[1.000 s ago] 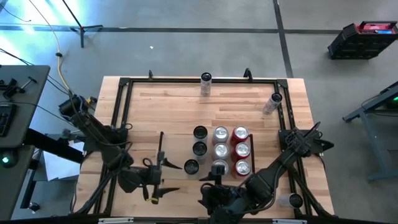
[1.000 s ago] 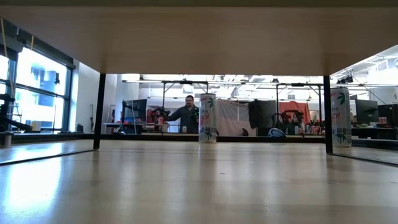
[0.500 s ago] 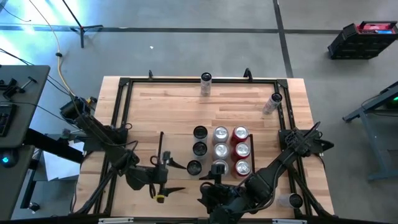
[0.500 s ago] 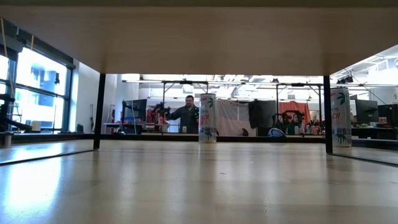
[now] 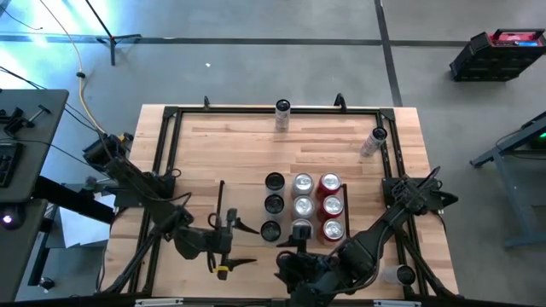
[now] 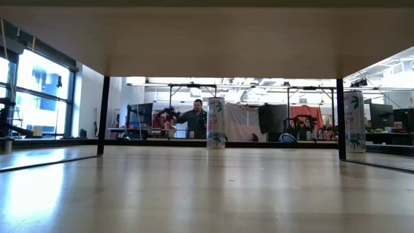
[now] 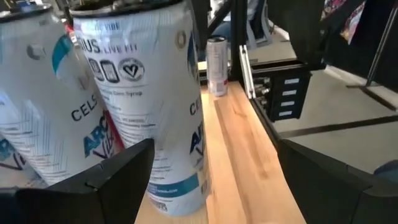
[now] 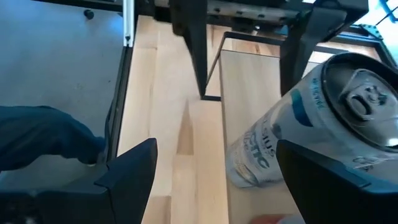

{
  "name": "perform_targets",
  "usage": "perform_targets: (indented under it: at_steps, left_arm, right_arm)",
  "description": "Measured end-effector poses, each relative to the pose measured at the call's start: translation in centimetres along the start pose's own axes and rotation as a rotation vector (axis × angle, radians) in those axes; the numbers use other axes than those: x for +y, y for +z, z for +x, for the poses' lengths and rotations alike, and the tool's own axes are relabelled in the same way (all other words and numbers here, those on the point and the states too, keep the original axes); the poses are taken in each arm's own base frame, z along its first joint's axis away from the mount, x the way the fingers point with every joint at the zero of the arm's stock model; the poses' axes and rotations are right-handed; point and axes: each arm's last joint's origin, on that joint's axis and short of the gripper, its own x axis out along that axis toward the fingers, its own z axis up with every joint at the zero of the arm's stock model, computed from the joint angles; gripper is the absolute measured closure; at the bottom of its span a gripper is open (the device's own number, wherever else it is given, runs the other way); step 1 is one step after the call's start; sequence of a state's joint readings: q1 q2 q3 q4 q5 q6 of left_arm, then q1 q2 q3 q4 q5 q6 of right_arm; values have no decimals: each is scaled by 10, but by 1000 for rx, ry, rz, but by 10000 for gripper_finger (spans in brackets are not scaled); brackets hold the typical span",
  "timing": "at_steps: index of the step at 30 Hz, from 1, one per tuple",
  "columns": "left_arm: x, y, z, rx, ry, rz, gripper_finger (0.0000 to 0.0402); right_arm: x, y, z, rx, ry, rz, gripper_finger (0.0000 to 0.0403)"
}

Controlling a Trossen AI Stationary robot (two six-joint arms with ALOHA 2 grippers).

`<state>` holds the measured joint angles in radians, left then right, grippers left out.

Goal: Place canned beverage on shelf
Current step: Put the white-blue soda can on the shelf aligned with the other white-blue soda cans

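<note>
Nine cans stand in three rows on the light-wood shelf (image 5: 243,200), which is edged by thin black rails. The nearest dark-topped white can (image 5: 270,230) (image 7: 155,106) stands upright in front of my open left gripper (image 5: 246,244) (image 7: 214,155), which comes level from the table's left. My right gripper (image 5: 297,246) (image 8: 217,149) hangs open at the near edge. It slants down toward the nearest dark-topped can and does not touch it. My left gripper touches the dark-topped can's lower wall (image 7: 165,146) with the end of one finger (image 7: 118,171), coming level from the table's left. The other finger (image 7: 336,180) stands well apart from the can. The can stands upright on the shelf's wood.
Two more cans stand alone, one at the far rail (image 5: 282,115) (image 6: 216,123) and one at the far right (image 5: 374,141) (image 6: 354,121). The black frame (image 5: 171,115) edges the tabletop. Bare wood lies left of the can rows. A person (image 6: 194,120) shows in the room beyond.
My left gripper has gone toward the table's right edge, still open. The dark-topped can before it has slid the same way along the wood, staying upright, and now stands in line with the two dark-topped cans behind it.
</note>
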<state>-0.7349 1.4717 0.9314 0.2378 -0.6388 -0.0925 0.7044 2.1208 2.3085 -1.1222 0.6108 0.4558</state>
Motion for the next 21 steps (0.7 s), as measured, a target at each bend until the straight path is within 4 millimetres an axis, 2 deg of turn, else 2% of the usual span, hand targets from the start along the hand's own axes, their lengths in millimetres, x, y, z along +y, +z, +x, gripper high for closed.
perform_targets:
  at_steps: [21]
  left_arm:
    - [8,2,9,-28,23,-14,71]
  right_arm:
    - [-5,-4,1,27,-55,10,89]
